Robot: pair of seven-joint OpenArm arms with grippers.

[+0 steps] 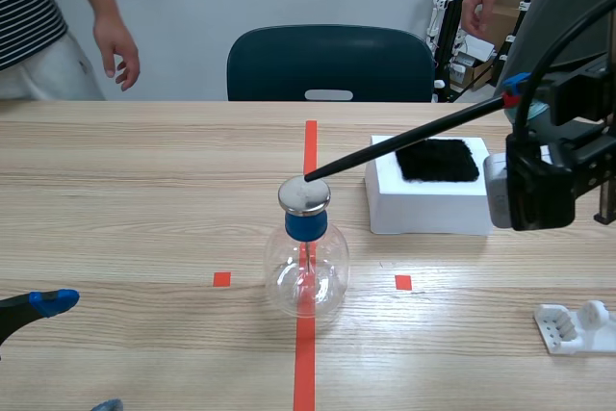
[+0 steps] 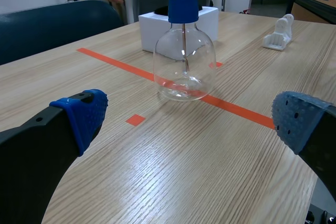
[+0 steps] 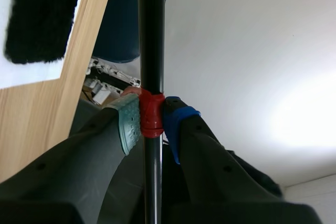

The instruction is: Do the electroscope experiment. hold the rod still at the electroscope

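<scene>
Two arms: only the right one is at work. The left gripper (image 2: 191, 120) sits low at the robot's side of the table, fingers wide apart and holding nothing, well clear of the glass.
Right gripper (image 3: 152, 120): clamped on the rod (image 1: 404, 146) at its red band (image 3: 151, 115), one pad pressing from each side. Gripping near the far end likely keeps the bulky arm away from the electroscope (image 1: 306, 257).
Rod: long, thin and black, slanting down from the gripper across the white box (image 1: 423, 207) toward the flask's top.
Rod tip: at the metal cap (image 1: 304, 197), seemingly touching it, though contact cannot be confirmed.
Electroscope: upright on the red tape line, mid-table. It is a round clear flask with a blue stopper (image 1: 306, 226), a flat silvery cap and a thin stem hanging inside.
Leaves: too fine to tell whether they are spread.
Black fur pad (image 1: 438, 159): lies on the white box, near the flask. It is probably the rubbing cloth.
Step judged: holding the tip steady, since any drift could knock the flask.
</scene>
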